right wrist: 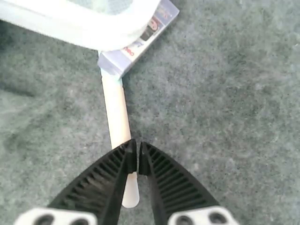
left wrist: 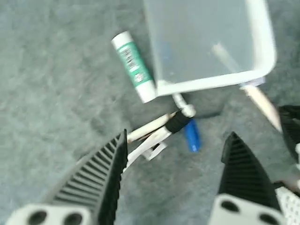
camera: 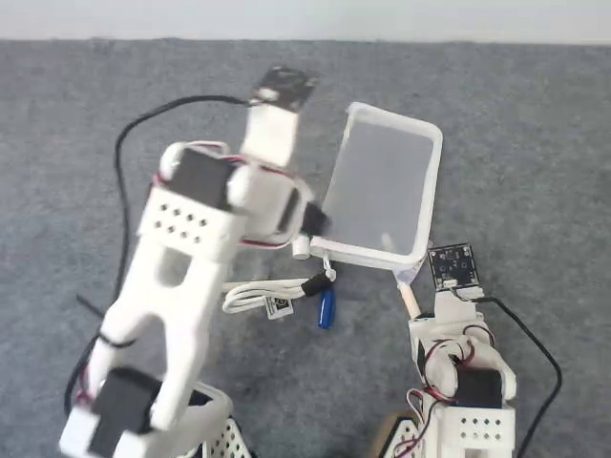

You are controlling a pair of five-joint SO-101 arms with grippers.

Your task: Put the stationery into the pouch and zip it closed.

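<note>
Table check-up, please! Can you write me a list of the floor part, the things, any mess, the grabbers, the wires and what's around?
Surface: grey carpet-like mat.
Job's things: see-through pouch with a white rim, lying flat; glue stick beside it; blue pen near its edge; cream stick and small box at its corner, the box partly under the rim.
Clutter: nothing seen.
Grippers: left gripper open, above the white cable; right gripper shut, over the cream stick.
Cables: black cable by the left arm; second black cable by the right arm; bundled white cable near the pouch.
Surroundings: pale wall behind the mat.
</note>
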